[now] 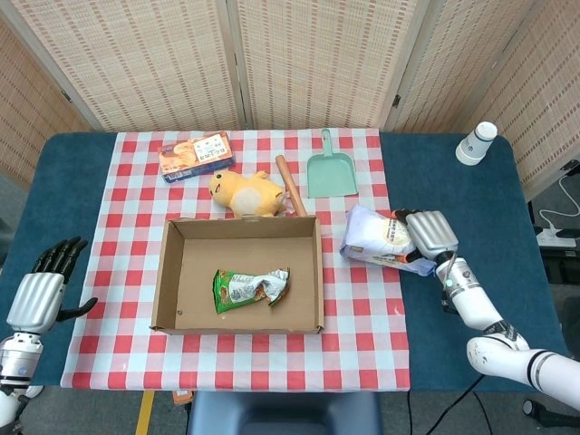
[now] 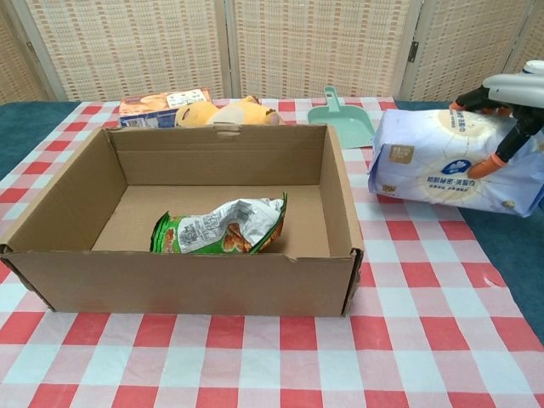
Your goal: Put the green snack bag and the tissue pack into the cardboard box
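The green snack bag [image 1: 250, 288] [image 2: 219, 229] lies crumpled on the floor of the open cardboard box [image 1: 169, 276] [image 2: 338, 191] in the middle of the checked cloth. To the right of the box, my right hand [image 1: 430, 234] [image 2: 510, 98] grips the white and lilac tissue pack [image 1: 381, 242] [image 2: 450, 161] from its far right end. The pack is tilted and held off the cloth, clear of the box wall. My left hand [image 1: 43, 285] hangs with its fingers spread over the table's left side, holding nothing.
Behind the box lie a yellow plush duck [image 1: 245, 193], a wooden stick [image 1: 290, 184], a green dustpan [image 1: 330, 169] and an orange snack box [image 1: 196, 156]. A white bottle [image 1: 476, 142] stands at the far right on the blue table.
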{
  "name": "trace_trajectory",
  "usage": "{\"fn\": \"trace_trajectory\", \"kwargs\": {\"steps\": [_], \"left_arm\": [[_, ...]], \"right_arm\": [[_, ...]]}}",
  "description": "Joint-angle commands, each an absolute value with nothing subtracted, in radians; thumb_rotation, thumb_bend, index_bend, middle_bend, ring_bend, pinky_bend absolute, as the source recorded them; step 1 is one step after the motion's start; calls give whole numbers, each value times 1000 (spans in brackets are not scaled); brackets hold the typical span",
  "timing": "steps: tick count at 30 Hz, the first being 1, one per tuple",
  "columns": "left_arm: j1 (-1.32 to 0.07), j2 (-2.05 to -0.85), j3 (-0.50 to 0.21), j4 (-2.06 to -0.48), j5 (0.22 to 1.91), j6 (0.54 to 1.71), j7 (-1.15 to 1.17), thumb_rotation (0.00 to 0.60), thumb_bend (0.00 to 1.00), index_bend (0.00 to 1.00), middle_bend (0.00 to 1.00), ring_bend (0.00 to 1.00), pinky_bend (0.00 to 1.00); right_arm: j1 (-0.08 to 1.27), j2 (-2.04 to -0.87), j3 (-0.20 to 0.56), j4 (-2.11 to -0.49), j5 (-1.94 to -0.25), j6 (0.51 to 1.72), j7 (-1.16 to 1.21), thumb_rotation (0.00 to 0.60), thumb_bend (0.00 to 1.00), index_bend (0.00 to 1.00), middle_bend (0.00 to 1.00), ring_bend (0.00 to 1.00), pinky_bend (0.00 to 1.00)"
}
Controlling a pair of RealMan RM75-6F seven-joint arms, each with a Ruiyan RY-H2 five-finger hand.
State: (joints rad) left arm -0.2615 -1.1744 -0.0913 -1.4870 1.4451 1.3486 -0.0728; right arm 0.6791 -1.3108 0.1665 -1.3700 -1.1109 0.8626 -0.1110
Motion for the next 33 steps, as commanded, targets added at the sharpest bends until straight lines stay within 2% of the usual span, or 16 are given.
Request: {"fn": "trace_trajectory", "kwargs": {"steps": [1, 8, 12, 16, 22, 33], "left_arm": [[-263, -1175, -92, -1487, 1446, 1348, -73, 600, 184, 0, 0, 0, 102], [-265, -1169, -85, -1490, 1445, 1333, -67, 600, 185, 0, 0, 0, 102], [-265, -1170, -86, -1492, 1444, 1336, -63, 600, 186, 0, 0, 0, 102], [-264, -1170, -87, -1496, 1446, 1343, -60, 600, 186, 0, 0, 0, 102], [-262, -1170, -91, -1495, 1443, 1348, -62, 600, 187, 0, 0, 0, 102], [-261, -1170, -94, -1489, 1440, 1349, -66, 600, 186, 0, 0, 0, 103]], "right_arm": [[643, -1223, 174, -1490, -1127, 942, -154, 600, 252, 686, 380, 414, 590], [604, -1035, 220, -1781, -1141, 1088, -284, 600, 252, 694, 391, 431, 604], [624, -951, 264, -1922, -1114, 1107, -357, 600, 252, 701, 402, 440, 610], [670, -921, 306, -2018, -1092, 1118, -442, 600, 252, 705, 405, 441, 610], [793, -996, 346, -2046, -992, 1048, -515, 600, 252, 707, 406, 441, 611], [1028, -1304, 349, -1851, -882, 940, -564, 600, 252, 706, 406, 442, 611]]}}
